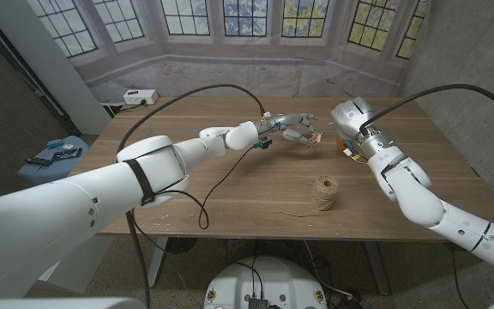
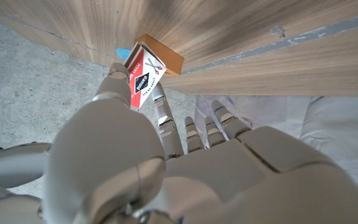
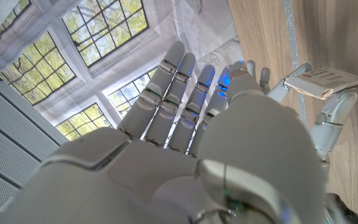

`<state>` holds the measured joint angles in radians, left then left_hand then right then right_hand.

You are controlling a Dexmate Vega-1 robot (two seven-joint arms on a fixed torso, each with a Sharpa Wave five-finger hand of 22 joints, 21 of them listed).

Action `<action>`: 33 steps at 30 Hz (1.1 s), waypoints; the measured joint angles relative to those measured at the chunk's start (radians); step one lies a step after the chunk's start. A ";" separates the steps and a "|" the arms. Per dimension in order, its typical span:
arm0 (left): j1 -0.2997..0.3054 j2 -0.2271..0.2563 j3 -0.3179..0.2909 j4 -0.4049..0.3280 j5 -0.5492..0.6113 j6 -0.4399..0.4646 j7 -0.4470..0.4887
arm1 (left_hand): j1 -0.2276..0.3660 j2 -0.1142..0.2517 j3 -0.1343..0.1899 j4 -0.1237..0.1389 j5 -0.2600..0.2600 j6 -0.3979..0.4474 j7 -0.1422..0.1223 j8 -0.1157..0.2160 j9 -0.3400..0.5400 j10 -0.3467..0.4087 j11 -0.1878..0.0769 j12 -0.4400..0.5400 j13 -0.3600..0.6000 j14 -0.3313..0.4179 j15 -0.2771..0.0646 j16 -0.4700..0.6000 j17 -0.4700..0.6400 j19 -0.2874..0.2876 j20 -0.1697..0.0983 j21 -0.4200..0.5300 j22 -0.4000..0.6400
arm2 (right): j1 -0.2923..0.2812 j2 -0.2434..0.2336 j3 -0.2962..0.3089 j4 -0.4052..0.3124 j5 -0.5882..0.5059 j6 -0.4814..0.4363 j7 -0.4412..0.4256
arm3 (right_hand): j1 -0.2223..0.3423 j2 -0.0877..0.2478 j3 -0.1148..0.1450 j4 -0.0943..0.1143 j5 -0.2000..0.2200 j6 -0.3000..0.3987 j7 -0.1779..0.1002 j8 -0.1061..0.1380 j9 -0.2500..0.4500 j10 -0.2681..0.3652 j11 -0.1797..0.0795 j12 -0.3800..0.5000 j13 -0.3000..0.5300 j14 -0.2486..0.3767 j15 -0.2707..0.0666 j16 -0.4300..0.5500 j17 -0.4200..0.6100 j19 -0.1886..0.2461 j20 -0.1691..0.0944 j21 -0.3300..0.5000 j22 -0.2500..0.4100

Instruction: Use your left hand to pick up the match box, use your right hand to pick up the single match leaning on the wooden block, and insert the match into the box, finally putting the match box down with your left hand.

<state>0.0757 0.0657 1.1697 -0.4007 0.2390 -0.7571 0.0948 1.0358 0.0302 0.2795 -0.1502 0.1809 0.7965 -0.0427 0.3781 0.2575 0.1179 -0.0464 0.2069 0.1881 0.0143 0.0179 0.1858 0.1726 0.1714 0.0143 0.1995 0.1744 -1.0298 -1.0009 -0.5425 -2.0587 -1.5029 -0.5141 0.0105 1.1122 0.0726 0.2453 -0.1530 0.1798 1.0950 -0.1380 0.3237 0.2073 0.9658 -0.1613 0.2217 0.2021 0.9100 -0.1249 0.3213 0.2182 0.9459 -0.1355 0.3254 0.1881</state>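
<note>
My left hand [image 1: 292,129] is raised over the middle of the wooden table [image 1: 230,193] and pinches the match box [image 1: 314,136], a small box with a red, white and black label [image 2: 143,76]. Behind the box in the left wrist view stands the light wooden block [image 2: 166,55]. I cannot make out the match. My right hand [image 1: 350,116] hovers just right of the box, fingers stretched out and side by side [image 3: 179,93], with nothing visible in them. The right wrist view also shows the box [image 3: 325,81] held by my left hand's fingers [image 3: 331,115].
A ball of twine [image 1: 324,191] with a loose strand lies near the table's front middle. A white power strip [image 1: 140,96] sits beyond the far left corner. A blue seat with tools [image 1: 54,154] stands left of the table. Black cables trail along both arms.
</note>
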 measured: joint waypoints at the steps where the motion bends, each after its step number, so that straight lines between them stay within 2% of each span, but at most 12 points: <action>1: -0.002 -0.001 0.001 0.002 -0.002 0.002 0.000 | 0.000 0.000 0.000 0.000 0.000 0.000 0.000 0.000 0.000 0.000 0.000 0.000 0.000 0.000 0.000 0.000 0.000 0.000 0.000 0.000 0.000 | 0.001 0.004 -0.001 0.000 -0.011 0.003 0.002 | 0.000 0.000 0.000 0.000 0.000 0.000 0.000 -0.001 0.000 0.003 0.003 0.000 0.000 0.000 0.000 0.000 0.002 0.000 0.000 0.000 0.000; 7: -0.002 -0.001 0.001 0.002 -0.015 0.012 -0.002 | 0.000 0.000 0.000 0.000 0.000 0.000 0.000 0.000 0.000 0.000 0.000 0.000 0.000 0.000 0.000 0.000 0.000 0.000 0.000 0.000 0.000 | 0.002 0.023 -0.004 0.000 -0.011 0.003 0.002 | 0.000 0.000 0.000 0.000 0.000 0.000 0.000 -0.001 0.000 0.005 0.005 0.000 0.000 0.000 0.000 0.000 0.003 0.000 0.000 0.000 0.000; 8: -0.007 -0.006 0.010 0.010 -0.017 0.015 -0.003 | 0.000 0.000 0.000 0.000 0.000 0.000 0.000 0.000 0.000 0.000 0.000 0.000 0.000 0.000 0.000 0.000 0.000 0.000 0.000 0.000 0.000 | 0.002 0.027 -0.004 0.000 -0.059 0.015 0.002 | 0.000 0.000 0.000 0.000 0.000 0.000 0.000 -0.001 0.000 0.005 0.005 0.000 0.000 0.000 0.000 0.000 0.003 0.000 0.000 0.000 0.000; 21: -0.015 -0.013 0.024 0.017 -0.039 0.032 -0.009 | -0.004 0.004 0.000 0.000 0.000 0.000 0.000 0.000 0.001 0.000 0.000 0.000 0.000 0.000 0.000 0.000 0.000 0.000 0.000 0.000 0.000 | 0.005 0.055 -0.011 0.007 -0.115 0.031 -0.018 | 0.000 0.000 -0.007 0.001 0.000 0.002 0.003 -0.004 -0.001 0.005 0.005 0.000 0.000 0.000 0.000 0.000 0.003 0.000 0.000 0.000 0.000; 33: -0.017 -0.014 0.032 0.018 -0.050 0.029 -0.009 | -0.004 0.004 -0.004 0.004 0.000 0.000 0.000 0.000 0.001 0.000 0.000 0.000 0.000 0.000 0.000 0.000 0.000 0.000 0.000 0.000 0.000 | 0.014 0.073 -0.016 0.017 -0.146 0.047 -0.027 | 0.003 0.003 -0.007 0.001 0.000 0.007 0.001 -0.001 -0.001 0.005 0.005 -0.004 0.000 0.000 0.000 -0.008 0.008 -0.026 0.007 -0.004 0.000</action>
<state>0.0587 0.0517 1.2013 -0.3827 0.1893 -0.7279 0.0858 1.0316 0.0344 0.2754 -0.1460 0.1809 0.7964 -0.0428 0.3781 0.2581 0.1179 -0.0464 0.2069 0.1881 0.0143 0.0179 0.1858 0.1726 0.1714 0.0143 0.1995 0.1744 -1.0156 -0.9284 -0.5585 -2.0420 -1.6492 -0.4669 -0.0162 1.1152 0.0755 0.2385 -0.1516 0.1797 1.1022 -0.1371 0.3224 0.2065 0.9711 -0.1559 0.2179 0.2021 0.9099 -0.1248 0.3136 0.2257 0.9201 -0.1281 0.3213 0.1881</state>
